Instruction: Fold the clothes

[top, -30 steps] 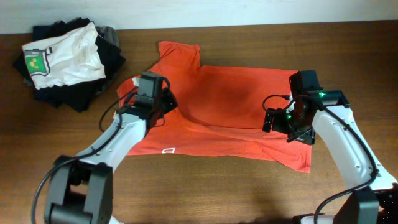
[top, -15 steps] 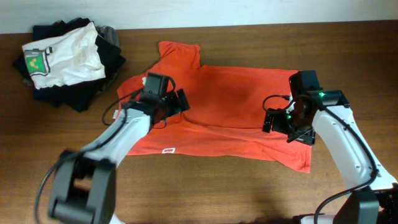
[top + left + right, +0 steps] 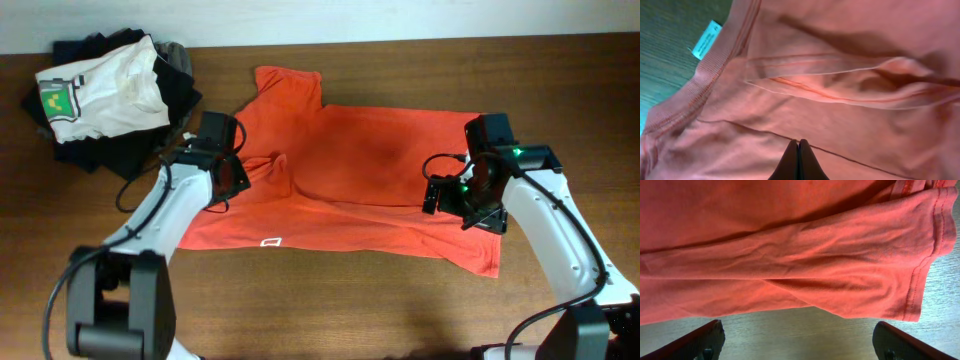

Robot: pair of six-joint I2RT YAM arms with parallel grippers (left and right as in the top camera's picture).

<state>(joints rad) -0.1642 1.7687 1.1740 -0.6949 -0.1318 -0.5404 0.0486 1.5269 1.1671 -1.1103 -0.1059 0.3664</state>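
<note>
The red-orange T-shirt (image 3: 370,170) lies spread across the middle of the wooden table, with wrinkles and a raised ridge near its left side. My left gripper (image 3: 226,176) is shut above the shirt's left part. In the left wrist view the closed tips (image 3: 799,144) hover over the fabric (image 3: 840,115) near a seam, with a small pale tag (image 3: 706,39) at the ribbed collar. My right gripper (image 3: 462,205) hovers over the shirt's right side. In the right wrist view its jaws (image 3: 797,327) are wide open over bare table, just short of the shirt's edge.
A pile of folded clothes sits at the back left: a white T-shirt with a green-yellow print (image 3: 100,90) on black and grey garments (image 3: 135,155). Bare wooden table (image 3: 350,310) lies in front of the shirt. The table's far edge meets a white wall.
My left gripper reached right over the shirt, then drew back left. The shirt's lower left corner shifted left with it and a ridge formed. The right arm has not moved.
</note>
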